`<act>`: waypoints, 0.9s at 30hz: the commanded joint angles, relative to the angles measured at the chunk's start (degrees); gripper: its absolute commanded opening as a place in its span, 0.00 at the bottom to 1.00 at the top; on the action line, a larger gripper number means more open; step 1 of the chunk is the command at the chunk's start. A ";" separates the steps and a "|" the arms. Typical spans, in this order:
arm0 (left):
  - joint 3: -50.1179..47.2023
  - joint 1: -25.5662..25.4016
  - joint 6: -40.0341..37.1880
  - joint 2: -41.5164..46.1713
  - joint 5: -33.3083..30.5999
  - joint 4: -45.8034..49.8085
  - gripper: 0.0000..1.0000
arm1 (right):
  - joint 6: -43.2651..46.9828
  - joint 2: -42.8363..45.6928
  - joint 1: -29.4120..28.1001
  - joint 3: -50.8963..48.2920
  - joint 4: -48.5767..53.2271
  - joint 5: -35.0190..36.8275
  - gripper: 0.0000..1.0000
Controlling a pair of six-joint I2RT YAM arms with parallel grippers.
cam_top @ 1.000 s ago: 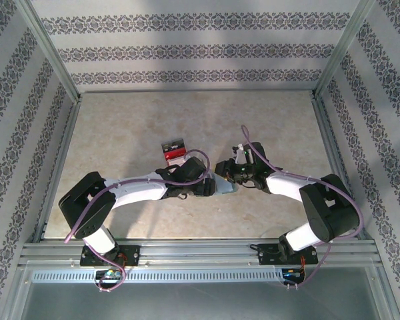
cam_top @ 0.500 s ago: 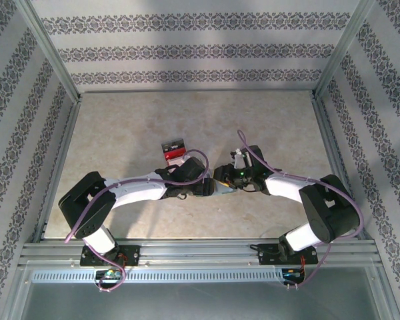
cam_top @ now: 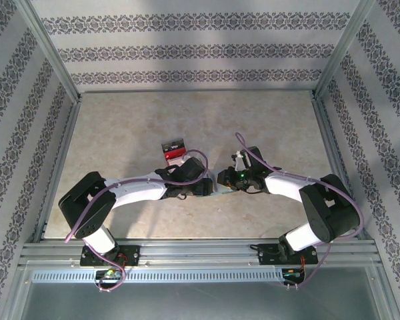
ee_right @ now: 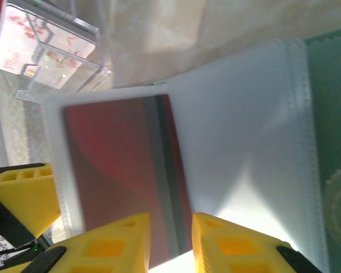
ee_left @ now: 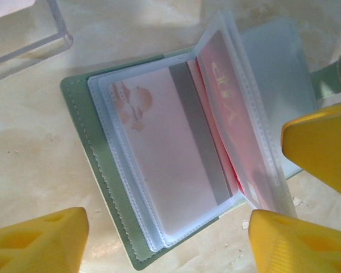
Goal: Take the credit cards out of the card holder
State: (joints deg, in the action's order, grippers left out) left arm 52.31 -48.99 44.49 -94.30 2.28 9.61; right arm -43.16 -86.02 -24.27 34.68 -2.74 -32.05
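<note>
Change since a second ago: the right arm's wrist has dropped and drawn inward, so both wrists now nearly meet at the middle of the table (cam_top: 133, 120). The left arm looks unmoved.
Card holder: the card holder (ee_left: 82, 114) lies open on the table, between the two wrists in the overhead view. It has a pale green-blue cover, and its clear plastic sleeves fan out like pages.
Credit cards: I see two credit cards, both in their sleeves. A pale card (ee_left: 159, 165) with a grey stripe lies flat at the centre of the left wrist view. A red card (ee_right: 113, 170) sits in the raised sleeve, at lower left of the right wrist view.
Left gripper: the left gripper (ee_left: 159, 239) has its jaws wide apart at the bottom corners of its view. They straddle the holder's edge and hold nothing.
Right gripper: the right gripper (ee_right: 170, 239) has its fingers almost together at the bottom of its view, at the raised sleeve's edge. I cannot tell whether they pinch it.
Clear tray: the clear tray (ee_right: 51, 51) sits at upper left of both wrist views, near the holder.
Progress: I judge this early. The holder is open, but both visible cards have yet to be slid out.
</note>
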 commanded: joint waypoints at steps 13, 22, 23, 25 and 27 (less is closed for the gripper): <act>6.09 1.18 -1.38 -5.66 -0.52 -4.25 0.50 | -1.22 3.61 2.82 -0.27 -4.64 -3.61 0.31; 6.24 3.02 -0.53 -8.86 0.12 -6.10 0.45 | -3.71 -0.03 3.71 1.05 -9.47 -6.66 0.34; 5.95 3.15 -0.22 -9.03 0.39 -6.36 0.44 | -3.99 -0.56 3.70 1.30 -10.13 -7.00 0.34; 5.38 3.46 0.22 -9.28 0.68 -6.86 0.43 | -4.60 -1.48 3.71 1.61 -11.54 -7.70 0.35; 5.00 3.51 0.47 -9.47 1.01 -7.42 0.42 | -5.08 -2.32 3.71 1.80 -12.67 -8.49 0.34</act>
State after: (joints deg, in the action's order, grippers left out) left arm 58.26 -46.04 44.21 -102.56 2.81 4.08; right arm -46.85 -87.20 -21.10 34.83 -11.68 -38.17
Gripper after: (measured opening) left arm 0.423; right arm 0.340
